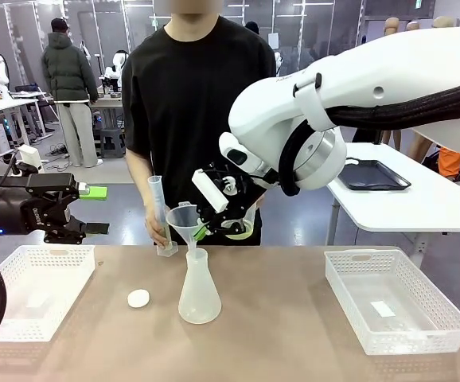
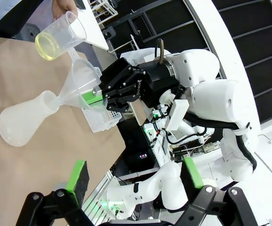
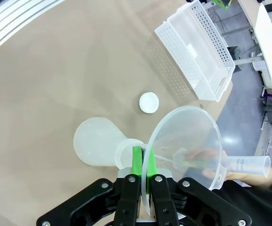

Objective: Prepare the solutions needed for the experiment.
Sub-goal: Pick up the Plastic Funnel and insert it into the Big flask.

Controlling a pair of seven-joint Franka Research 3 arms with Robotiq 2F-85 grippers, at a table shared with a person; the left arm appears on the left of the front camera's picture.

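Observation:
A shallow layer of pale yellow-green solution point(image 2: 47, 47) lies in the bottom of a clear graduated cylinder point(image 1: 157, 215). A person's hand point(image 1: 159, 232) holds the cylinder upright at the table's far edge. A clear funnel point(image 1: 184, 219) sits with its stem in the neck of an empty conical flask point(image 1: 198, 290) at mid-table. My right gripper point(image 1: 203, 231) is shut on the funnel's rim, as the right wrist view shows point(image 3: 143, 162). Off to the left, above the table, my left gripper point(image 1: 96, 210) hangs open with nothing in it; its green pads point(image 2: 77, 176) stand wide apart.
A small white round stopper point(image 1: 138, 298) lies on the table left of the flask. A white perforated basket point(image 1: 35, 314) stands at the left and another point(image 1: 445, 326) at the right. The person stands close behind the far edge.

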